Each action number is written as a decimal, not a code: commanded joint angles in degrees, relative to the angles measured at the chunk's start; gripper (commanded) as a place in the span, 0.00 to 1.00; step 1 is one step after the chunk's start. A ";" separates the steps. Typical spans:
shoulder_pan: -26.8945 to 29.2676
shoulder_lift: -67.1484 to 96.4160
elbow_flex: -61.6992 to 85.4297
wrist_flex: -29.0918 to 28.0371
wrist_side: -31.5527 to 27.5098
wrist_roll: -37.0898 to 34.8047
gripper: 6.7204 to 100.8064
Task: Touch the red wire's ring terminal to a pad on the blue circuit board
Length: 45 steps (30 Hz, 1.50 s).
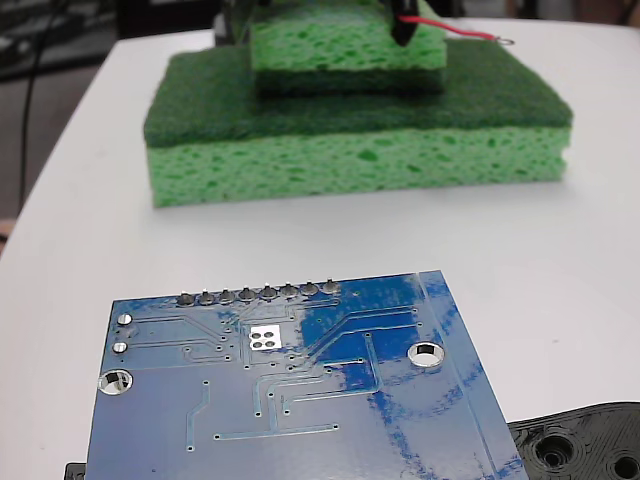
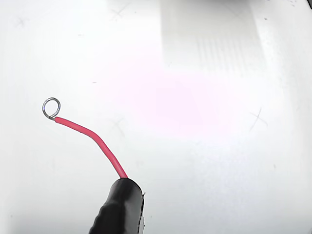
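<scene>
The blue circuit board (image 1: 290,390) lies flat at the front of the fixed view, with a row of grey solder points (image 1: 258,294) along its far edge and round mounting holes (image 1: 427,353). Far behind it, above the green sponges, my gripper (image 1: 405,22) shows only as a black tip, shut on the red wire (image 1: 455,30). The wire sticks out to the right and ends in the ring terminal (image 1: 508,41), in the air and well away from the board. In the wrist view the red wire (image 2: 92,139) curves up and left from the black tip (image 2: 119,209) to the ring terminal (image 2: 51,107) over white table.
Two stacked green sponges (image 1: 360,130) stand between the gripper and the board. A black plastic part with holes (image 1: 585,445) lies at the board's right front corner. The white table (image 1: 560,250) runs to a left edge (image 1: 60,160).
</scene>
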<state>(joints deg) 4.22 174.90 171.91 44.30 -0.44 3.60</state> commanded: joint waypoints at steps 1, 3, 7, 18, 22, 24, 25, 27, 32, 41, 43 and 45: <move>-0.09 0.09 -0.26 -0.09 0.00 0.00 0.99; -0.26 0.09 -0.26 -0.09 0.00 -0.09 0.99; -0.26 0.09 -0.26 -0.09 0.09 0.00 0.99; -0.18 0.09 -0.26 -0.18 0.53 0.35 0.99; -0.18 0.09 -0.26 -0.18 0.44 0.35 0.99; 0.00 0.09 -0.26 -0.09 0.26 0.35 0.99; 0.00 0.09 -0.26 -0.09 0.18 0.35 0.99; 0.09 0.09 -0.26 -0.09 0.18 0.35 0.99; 0.09 0.09 -0.26 -0.09 -1.05 -0.44 0.99; 0.00 0.09 -0.88 -0.09 1.23 1.14 0.99; 0.09 0.09 -2.02 0.18 2.02 1.85 0.99; 0.18 0.00 -3.69 0.44 2.90 2.81 0.99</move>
<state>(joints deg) 4.39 174.90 169.19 44.82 2.02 6.42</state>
